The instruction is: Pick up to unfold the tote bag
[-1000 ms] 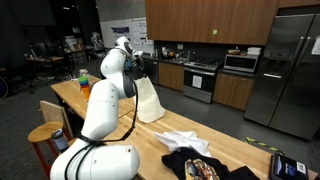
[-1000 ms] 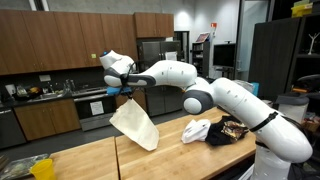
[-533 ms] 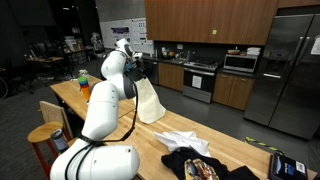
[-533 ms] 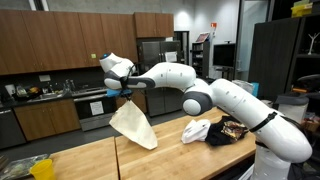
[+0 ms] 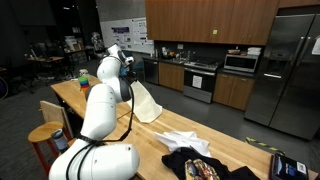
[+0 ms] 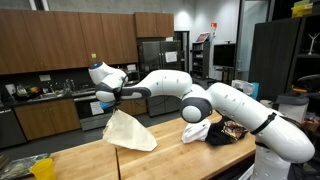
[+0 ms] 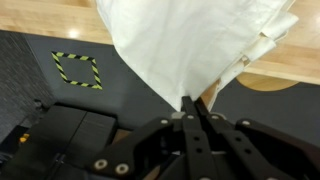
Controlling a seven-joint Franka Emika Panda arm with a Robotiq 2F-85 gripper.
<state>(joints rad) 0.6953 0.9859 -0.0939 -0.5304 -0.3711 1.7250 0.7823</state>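
The gripper [image 6: 110, 104], pinched shut on the tote bag [image 6: 130, 132], sits lower than before; the bag below it seemingly touches the table [image 6: 80, 160].

The tool [image 6: 110, 107] pinches the tote bag [image 6: 129, 132] above the wooden table [image 6: 180, 160].

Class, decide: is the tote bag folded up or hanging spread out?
Spread out: the tote bag hangs as one broad sheet from the shut gripper.

The cream tote bag [image 6: 131, 131] hung from one corner pinched in the claw [image 7: 193, 108]. Its thin, creased cloth spread toward 5 o'clock, the lower edge seemingly resting on the table [image 6: 80, 160]. In the wrist view it fanned toward 12 o'clock.
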